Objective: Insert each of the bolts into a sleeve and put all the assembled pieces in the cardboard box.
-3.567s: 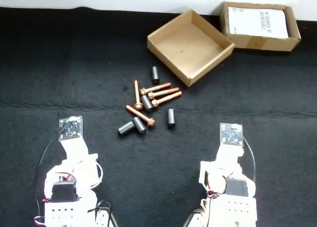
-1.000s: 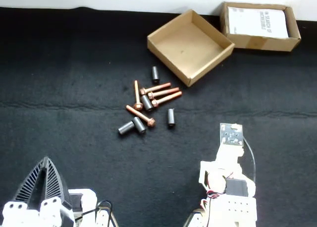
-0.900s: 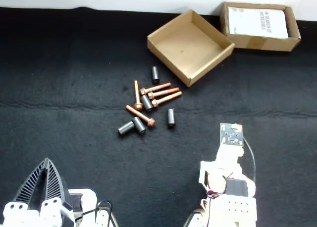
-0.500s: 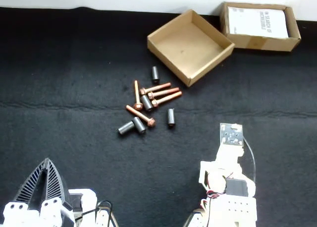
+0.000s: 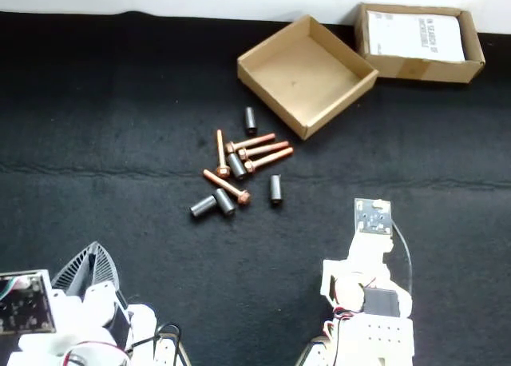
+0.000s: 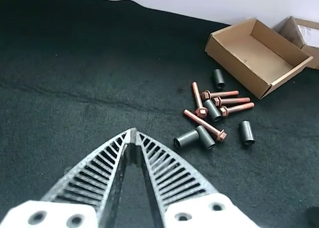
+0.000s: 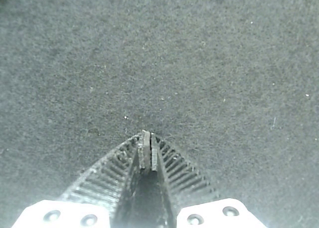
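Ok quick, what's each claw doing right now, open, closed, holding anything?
Left claw: closed, holding nothing.
Right claw: closed, holding nothing.

table (image 5: 96, 102) — black cloth | bolts (image 5: 267, 149), sleeves (image 5: 275, 188) scattered mid-table | cardboard box (image 5: 307, 74) — second box (image 5: 419, 69) beside it

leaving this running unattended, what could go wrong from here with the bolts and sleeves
1. The bolts and one sleeve lie touching in one pile, so grabbing one may drag its neighbours.
2. The loose sleeves lie on their sides and could roll if nudged.
3. The box with paper sits close beside the cardboard box; a piece might land in the wrong one.
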Robot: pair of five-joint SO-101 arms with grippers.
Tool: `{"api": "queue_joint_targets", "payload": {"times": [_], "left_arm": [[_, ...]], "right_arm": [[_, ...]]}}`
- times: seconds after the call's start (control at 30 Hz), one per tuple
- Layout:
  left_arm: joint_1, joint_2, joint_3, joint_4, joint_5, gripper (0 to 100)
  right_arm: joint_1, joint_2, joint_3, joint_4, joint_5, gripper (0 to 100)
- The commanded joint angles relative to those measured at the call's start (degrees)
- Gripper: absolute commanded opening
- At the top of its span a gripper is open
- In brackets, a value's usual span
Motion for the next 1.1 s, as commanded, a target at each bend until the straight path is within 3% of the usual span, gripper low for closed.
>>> {"api": "queue_joint_targets", "payload": {"times": [0.0,0.2,0.67,0.87,1.07], "left_arm": [[0.2,0.0,1.8,-2.7,0.1,1],[0.0,0.1,5.2,-6.7,0.1,1],[0.0,0.0,28.2,-12.5,0.3,1],[0.0,0.1,29.2,-19.3,0.1,1],[-0.1,0.1,28.1,-23.4,0.0,1]], "right_arm": [[0.3,0.0,3.1,1.0,-0.1,0.8],[0.3,0.0,3.1,1.0,0.0,0.8],[0.3,0.0,3.1,0.7,-0.2,0.8],[0.6,0.0,2.6,-7.1,0.0,0.9],[0.6,0.0,-9.3,-7.4,0.0,0.9]]}}
